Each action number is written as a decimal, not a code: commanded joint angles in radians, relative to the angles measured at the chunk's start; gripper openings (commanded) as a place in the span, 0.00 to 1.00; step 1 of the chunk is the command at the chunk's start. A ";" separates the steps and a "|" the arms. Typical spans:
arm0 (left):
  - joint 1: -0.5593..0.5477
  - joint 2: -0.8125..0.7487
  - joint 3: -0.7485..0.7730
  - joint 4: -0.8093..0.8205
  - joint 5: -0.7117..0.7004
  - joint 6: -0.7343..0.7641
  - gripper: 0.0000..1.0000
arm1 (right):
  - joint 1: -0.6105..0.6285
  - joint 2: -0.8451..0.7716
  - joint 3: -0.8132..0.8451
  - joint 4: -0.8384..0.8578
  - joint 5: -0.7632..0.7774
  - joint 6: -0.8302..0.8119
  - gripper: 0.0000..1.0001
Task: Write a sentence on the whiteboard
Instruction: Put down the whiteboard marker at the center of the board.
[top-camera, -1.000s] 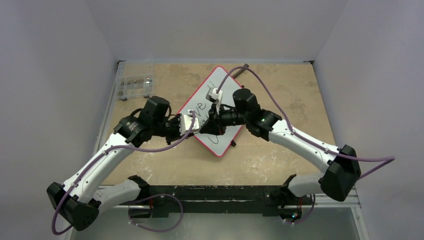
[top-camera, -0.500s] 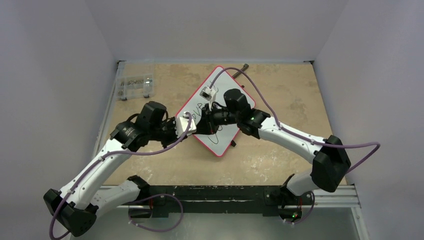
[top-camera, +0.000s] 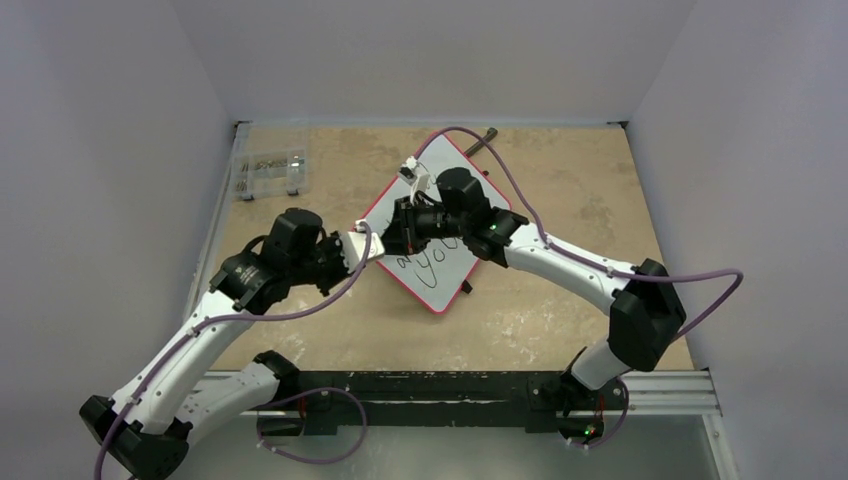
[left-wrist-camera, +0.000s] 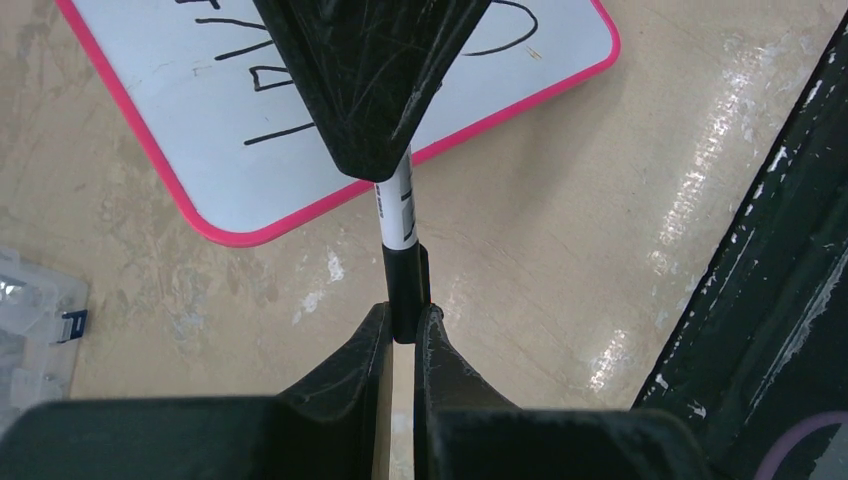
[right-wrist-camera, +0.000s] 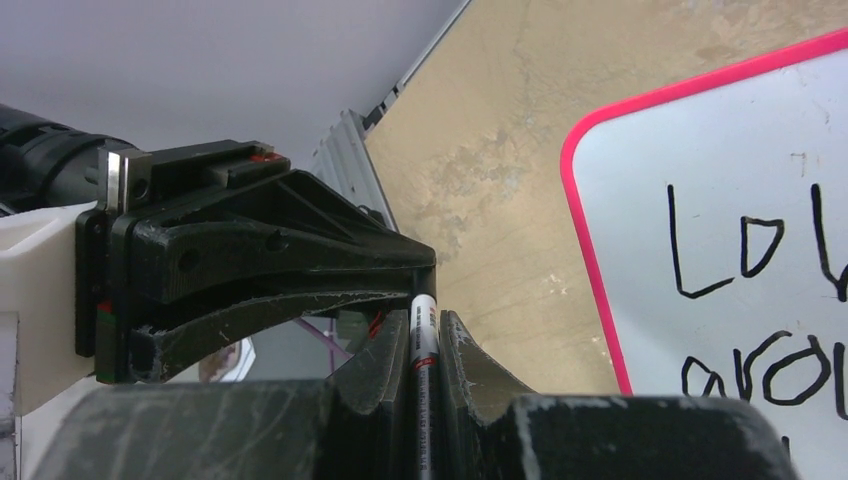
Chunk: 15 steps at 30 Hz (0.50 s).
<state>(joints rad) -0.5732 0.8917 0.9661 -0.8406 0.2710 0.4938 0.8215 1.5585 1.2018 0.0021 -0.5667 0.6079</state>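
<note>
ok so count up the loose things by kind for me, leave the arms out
whiteboard: 1
marker: 1
clear plastic box: 1
dark stick at the board's far edge, too small to name: 1
total: 4

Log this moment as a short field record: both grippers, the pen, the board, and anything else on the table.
left gripper: shut on the black cap end of the marker
right gripper: shut on the barrel of the same marker
marker: white-barrelled, black-capped pen, held between the two grippers
whiteboard: flat white board with a pink rim, lying diagonally on the table
sentence: black handwriting; "Lo" and "you" readable, the rest hidden or cut off
other: clear plastic box at the far left of the tan table
</note>
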 joint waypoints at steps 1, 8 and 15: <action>-0.028 -0.034 0.019 0.333 0.175 -0.008 0.04 | 0.053 -0.001 0.053 0.012 0.065 0.006 0.00; -0.027 -0.094 -0.017 0.348 0.126 -0.004 0.44 | 0.049 -0.057 0.127 -0.153 0.281 -0.079 0.00; -0.026 -0.137 -0.038 0.387 0.083 -0.038 0.60 | 0.002 -0.178 0.133 -0.274 0.573 -0.156 0.00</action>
<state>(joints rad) -0.5968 0.7692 0.9436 -0.5331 0.3481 0.4854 0.8505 1.4902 1.2827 -0.1947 -0.2424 0.5297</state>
